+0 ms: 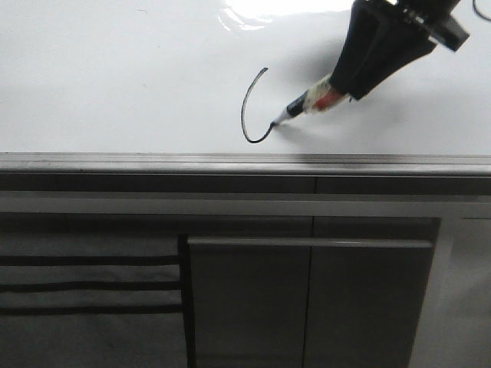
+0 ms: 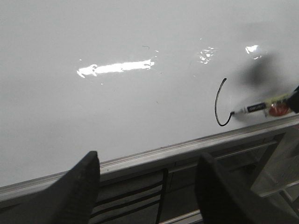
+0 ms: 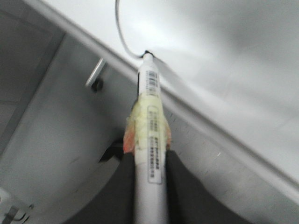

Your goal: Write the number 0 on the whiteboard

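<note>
The whiteboard (image 1: 115, 84) is glossy white with a grey edge rail. On it stands a thin black open curve (image 1: 247, 107), the left side and bottom of a 0, with its right side open. My right gripper (image 1: 347, 88) is shut on a white marker (image 1: 307, 103) wrapped in yellowish tape; the tip touches the board at the curve's lower end. The right wrist view shows the marker (image 3: 150, 135) between the fingers, tip on the line (image 3: 120, 32). My left gripper (image 2: 149, 182) is open and empty, away from the curve (image 2: 218, 103).
A grey metal rail (image 1: 245, 162) runs along the board's near edge. Below it stand dark grey cabinet panels (image 1: 307, 307). Glare patches (image 2: 117, 68) lie on the board.
</note>
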Controlling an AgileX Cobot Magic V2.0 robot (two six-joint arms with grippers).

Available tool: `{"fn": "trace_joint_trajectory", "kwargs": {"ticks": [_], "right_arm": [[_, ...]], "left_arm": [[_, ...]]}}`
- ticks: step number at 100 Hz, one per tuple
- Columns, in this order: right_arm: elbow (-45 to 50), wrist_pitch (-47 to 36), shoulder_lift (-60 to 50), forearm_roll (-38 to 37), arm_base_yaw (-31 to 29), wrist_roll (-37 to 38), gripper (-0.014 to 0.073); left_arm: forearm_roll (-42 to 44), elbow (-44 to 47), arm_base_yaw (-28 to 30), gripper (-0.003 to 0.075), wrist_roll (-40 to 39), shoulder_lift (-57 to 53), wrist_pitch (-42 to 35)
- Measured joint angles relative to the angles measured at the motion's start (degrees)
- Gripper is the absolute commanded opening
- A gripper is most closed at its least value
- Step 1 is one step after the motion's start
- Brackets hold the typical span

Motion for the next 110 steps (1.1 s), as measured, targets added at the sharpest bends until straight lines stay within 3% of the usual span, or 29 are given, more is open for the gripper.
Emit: {"fn": "trace_joint_trajectory", "kwargs": {"ticks": [13, 33, 51, 62, 73, 91, 110], "right_arm": [[-3.9, -2.3, -1.8, -0.9, 0.0, 0.5, -0.0047], [-5.0, -2.5, -0.9, -2.7, 5.2, 0.9, -0.0047], [0.3, -4.1, -6.9, -4.3, 6.0, -0.7, -0.0047], [7.1, -6.9, -15.4, -4.3, 6.7, -8.1, -0.0047], [13.3, -7.1, -22.7, -4.2, 8.5, -17.9, -0.0047], [17.7, -4.3, -25.5, -4.2, 11.3, -34.6, -0.0047], [18.0, -3.2, -25.5, -3.8, 14.8, -44.6, -0.0047]], "left_arm": [[0.1, 0.0, 0.0, 0.0410, 0.0, 0.0, 0.1], [0.5, 0.0, 0.0, 0.0410, 0.0, 0.0, 0.2], [2.8, 0.0, 0.0, 0.0410, 0.3, 0.0, 0.3], [2.3, 0.0, -0.4, 0.0410, 3.5, 0.1, 1.3], [-2.8, -0.5, -3.1, 0.0410, 11.7, 2.1, 2.9], [-8.2, -6.4, -12.4, 0.0410, 23.8, 11.9, 9.9], [-8.6, -12.8, -23.2, 0.0410, 31.9, 24.3, 11.9]]}}
